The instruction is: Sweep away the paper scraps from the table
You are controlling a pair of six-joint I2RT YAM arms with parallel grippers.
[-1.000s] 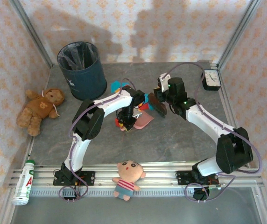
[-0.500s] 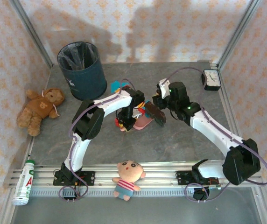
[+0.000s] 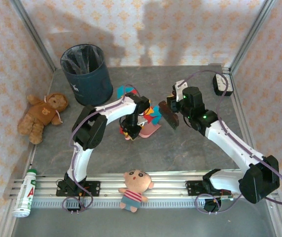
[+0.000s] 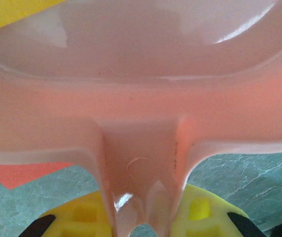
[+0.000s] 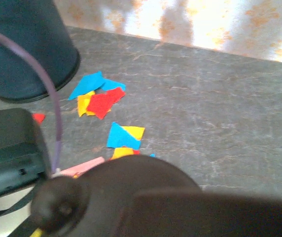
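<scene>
My left gripper [image 3: 130, 130] is shut on the handle of a pink dustpan [image 3: 149, 129] that lies on the table [image 3: 190, 148]. In the left wrist view the handle [image 4: 141, 182] runs between my yellow fingers [image 4: 205, 213], and the pan [image 4: 141, 59] spreads beyond it. My right gripper [image 3: 177, 105] is shut on a dark brush [image 3: 171, 116], which stands just right of the pan's mouth. Paper scraps [image 3: 154, 114] in blue, red and yellow lie at that mouth. More paper scraps [image 5: 100, 98] lie near the bin, with others [image 5: 124, 136] closer to the brush [image 5: 156, 197].
A dark blue bin [image 3: 86, 74] stands at the back left. A brown teddy bear [image 3: 42, 116] lies at the left edge, a clock [image 3: 223, 84] at the back right. A doll [image 3: 135, 187] and a bottle [image 3: 25, 193] rest on the front rail.
The right arm swung the brush in toward the dustpan, then drew it back a little to the right. Coloured scraps now sit bunched at the pan's mouth. The left gripper still holds the pan.
</scene>
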